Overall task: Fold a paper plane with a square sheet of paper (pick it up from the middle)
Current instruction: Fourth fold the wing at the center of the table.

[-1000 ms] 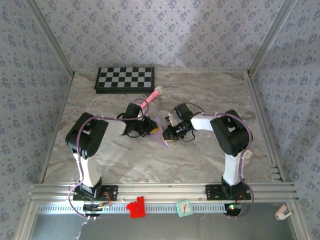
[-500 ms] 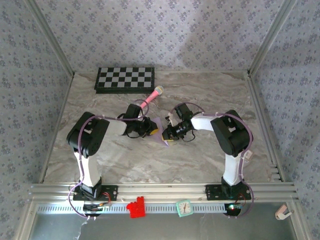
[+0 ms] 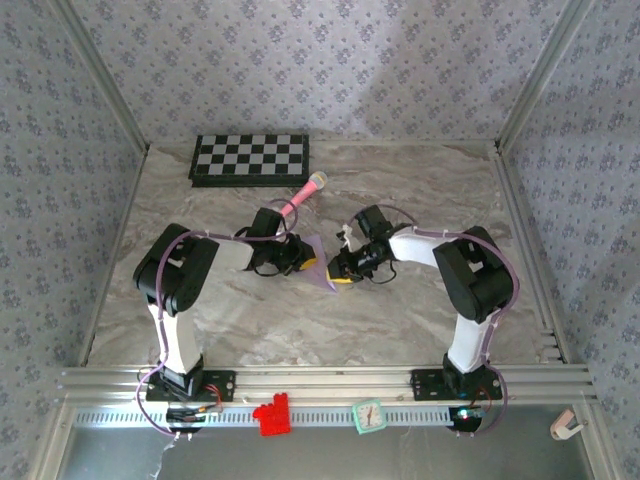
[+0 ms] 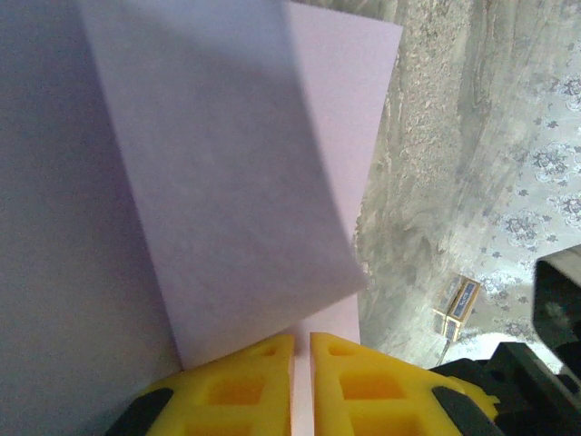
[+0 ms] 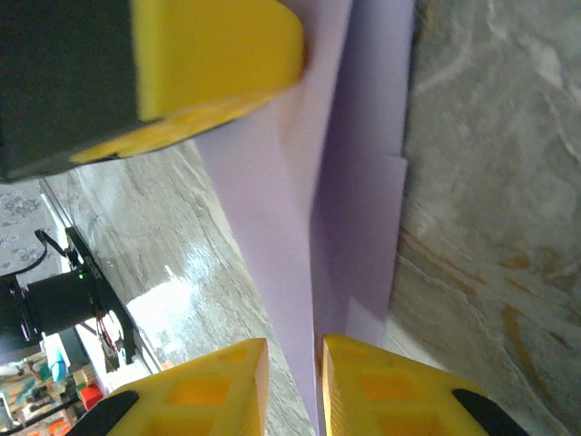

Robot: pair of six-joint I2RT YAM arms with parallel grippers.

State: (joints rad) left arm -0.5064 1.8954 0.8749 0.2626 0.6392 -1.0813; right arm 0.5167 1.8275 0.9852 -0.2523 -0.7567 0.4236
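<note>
I note the half-folded paper plane (image 3: pixel 323 260) at mid-desk (image 3: pixel 400 320), between both arms. Left pincer (image 4: pixel 301 363): clenched on the paper's edge. Right pincer (image 5: pixel 292 363): released, jaws slightly parted and straddling a fold.

A marbled grey-beige tabletop (image 3: pixel 400 320) is seen. A black-and-white checkered board (image 3: pixel 250 159) is laid flat along the far edge, left of the middle. 1 pink toy microphone (image 3: pixel 304 195) is laid just in front of the board's right corner, slanted, its head pointed toward the far edge
</note>
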